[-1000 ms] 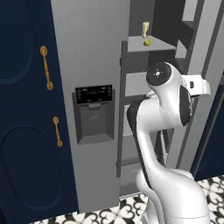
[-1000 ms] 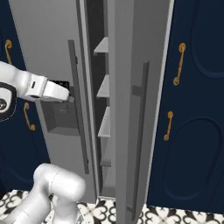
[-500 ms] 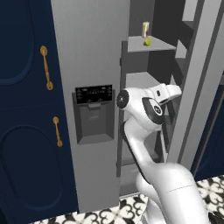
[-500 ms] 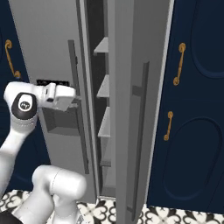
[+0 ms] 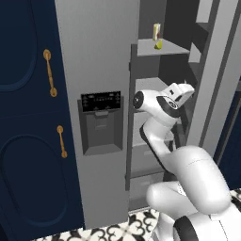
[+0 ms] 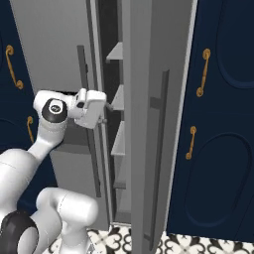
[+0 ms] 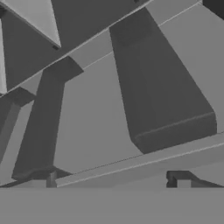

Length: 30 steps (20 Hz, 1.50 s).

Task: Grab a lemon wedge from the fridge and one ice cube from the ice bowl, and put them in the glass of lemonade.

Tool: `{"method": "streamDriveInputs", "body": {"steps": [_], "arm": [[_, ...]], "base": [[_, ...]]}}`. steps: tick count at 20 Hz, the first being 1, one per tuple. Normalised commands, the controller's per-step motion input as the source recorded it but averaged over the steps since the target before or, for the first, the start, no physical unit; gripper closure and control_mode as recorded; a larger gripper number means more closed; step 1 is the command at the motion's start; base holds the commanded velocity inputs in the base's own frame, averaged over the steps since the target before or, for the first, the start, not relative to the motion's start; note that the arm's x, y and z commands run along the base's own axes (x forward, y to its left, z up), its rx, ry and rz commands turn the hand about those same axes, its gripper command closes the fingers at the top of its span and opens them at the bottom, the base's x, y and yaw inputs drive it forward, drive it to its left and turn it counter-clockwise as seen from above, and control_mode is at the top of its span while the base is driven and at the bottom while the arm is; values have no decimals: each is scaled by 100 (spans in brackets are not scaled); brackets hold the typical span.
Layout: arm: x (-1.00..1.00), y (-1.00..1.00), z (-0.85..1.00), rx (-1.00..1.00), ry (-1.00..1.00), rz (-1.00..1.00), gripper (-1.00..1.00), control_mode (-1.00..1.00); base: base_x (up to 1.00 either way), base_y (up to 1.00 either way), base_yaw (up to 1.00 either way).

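The grey fridge [image 5: 94, 56] stands with its right door swung open. On an upper shelf inside lies the small yellow-green lemon wedge [image 5: 159, 45]. My gripper [image 7: 114, 180] is open and holds nothing; its two dark fingertips [image 7: 177, 178] stand wide apart, facing grey shelves. The white hand [image 5: 181, 93] sits at the edge of the open compartment, well below the wedge's shelf. From the other side, the hand [image 6: 92, 106] points at the middle shelves [image 6: 118, 99]. The ice bowl and the glass of lemonade are out of view.
A slim pale-yellow container [image 5: 156, 30] stands just behind the wedge. The open fridge door [image 6: 144, 124], with its dark bar handle [image 6: 159, 149], stands close to the right of the hand. Navy cabinets with gold handles [image 5: 49, 73] flank the fridge. The black dispenser panel [image 5: 100, 123] is left of the arm.
The arm has swung round and its elbow has shifted right. The hand has travelled toward the fridge opening and now reaches the shelves' edge. The jaws stayed open.
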Motion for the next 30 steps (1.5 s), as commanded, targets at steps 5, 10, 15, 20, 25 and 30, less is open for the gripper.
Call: {"method": "streamDriveInputs", "body": {"steps": [5, 10, 15, 20, 25, 30], "arm": [[2, -50, -37, 0, 6, -2, -100, -100], [0, -60, -25, 0, 3, -3, -100, -100], [-30, -89, -1, 0, 4, -6, -100, -100], [-32, -100, -4, 0, 3, -8, -100, -100], [-7, -100, 0, 0, 0, -3, -100, -100], [-5, -60, 1, 0, 0, 0, -100, -100]], "base": [[0, 0, 0], [0, 0, 0], [0, 0, 0], [0, 0, 0], [0, 0, 0], [0, 0, 0]]}}
